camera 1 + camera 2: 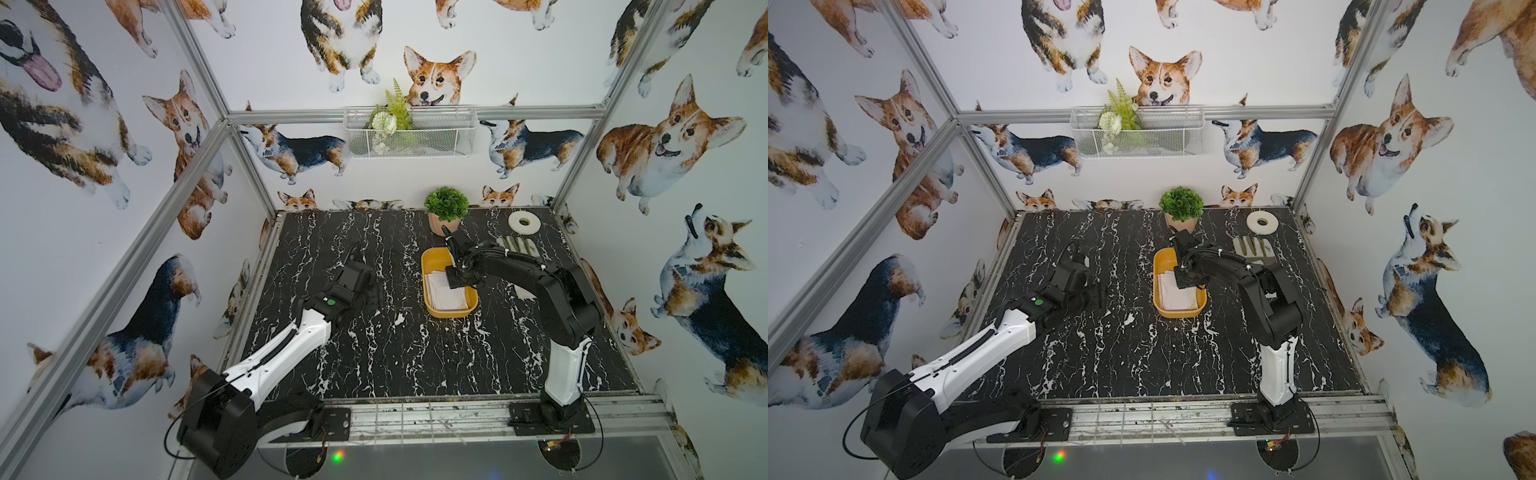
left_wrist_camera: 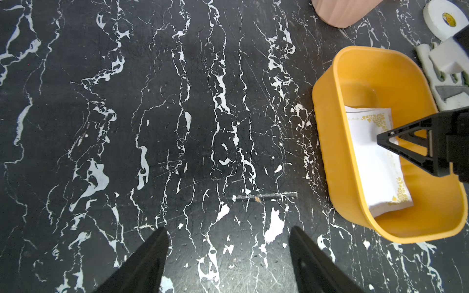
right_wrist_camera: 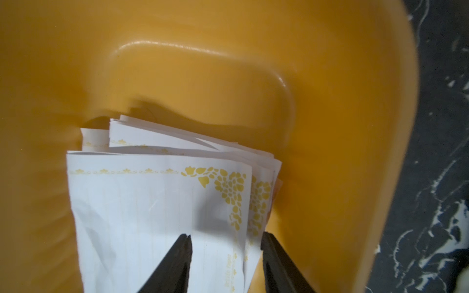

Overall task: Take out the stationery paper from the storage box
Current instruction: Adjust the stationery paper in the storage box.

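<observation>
The yellow-orange storage box [image 1: 428,266] [image 1: 1158,266] stands right of the table's middle. Inside lies the stationery paper [image 1: 442,297] [image 3: 152,197], a stack of white sheets with gold ornate corners. My right gripper [image 3: 225,238] [image 1: 455,282] is down inside the box, open. One finger rests on the top sheet; the other stands beside the stack's edge, over the box floor. The edge of the stack lies between them. My left gripper [image 2: 228,230] [image 1: 374,295] hovers open over bare table to the left of the box [image 2: 327,106], holding nothing.
A potted plant [image 1: 446,208] stands just behind the box. A white tape roll [image 1: 524,222] and a white-and-grey glove [image 1: 517,245] lie at the back right. A white wire basket [image 1: 409,133] hangs on the back wall.
</observation>
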`<state>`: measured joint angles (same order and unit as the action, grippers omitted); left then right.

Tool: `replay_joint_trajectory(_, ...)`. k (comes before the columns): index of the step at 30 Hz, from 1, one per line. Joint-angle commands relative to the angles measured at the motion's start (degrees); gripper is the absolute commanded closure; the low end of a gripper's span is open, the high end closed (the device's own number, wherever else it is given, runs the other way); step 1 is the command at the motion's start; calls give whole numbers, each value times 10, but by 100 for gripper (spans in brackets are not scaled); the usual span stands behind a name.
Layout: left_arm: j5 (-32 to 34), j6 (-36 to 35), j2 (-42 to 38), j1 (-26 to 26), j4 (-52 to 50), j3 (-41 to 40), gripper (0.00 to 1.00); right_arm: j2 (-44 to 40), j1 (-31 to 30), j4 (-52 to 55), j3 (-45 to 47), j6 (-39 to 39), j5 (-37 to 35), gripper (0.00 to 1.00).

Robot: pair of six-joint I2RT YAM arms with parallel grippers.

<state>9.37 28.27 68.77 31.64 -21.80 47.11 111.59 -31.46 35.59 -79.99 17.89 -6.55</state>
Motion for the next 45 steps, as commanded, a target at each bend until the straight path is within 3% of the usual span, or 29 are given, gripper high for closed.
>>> replay_joint_trajectory(1, 11, 6, -1, 0, -5, -1, 22, 14, 5, -9, -6, -1, 8, 51)
replay_joint_trajectory(7, 12, 5, 2, 0, -5, 0, 22, 27, 8, -11, -5, 0, 9, 53)
replay_joint_trajectory(11, 13, 4, 4, 0, -6, 0, 22, 32, 8, -15, -1, 2, 14, 59)
replay_joint_trajectory(18, 14, 1, 3, 0, -9, 0, 22, 33, 8, -13, 2, 4, 10, 78)
replay_joint_trajectory(23, 14, -1, -3, -1, -9, 1, 22, 17, 8, -4, -6, 8, 3, 98)
replay_joint_trajectory(26, 7, 1, -10, -2, -2, 1, 22, -9, 7, 0, -11, 9, 3, 100)
replay_joint_trajectory(32, -113, 13, -65, -35, 98, -48, 15, -86, 8, 9, -19, 14, 24, 100)
replay_joint_trajectory(39, -362, 114, -128, -127, 352, -160, 7, -181, 11, 18, -2, 21, 62, 100)
replay_joint_trajectory(45, -391, 117, -110, -132, 354, -149, 8, -207, 34, 14, 21, 28, 96, 100)
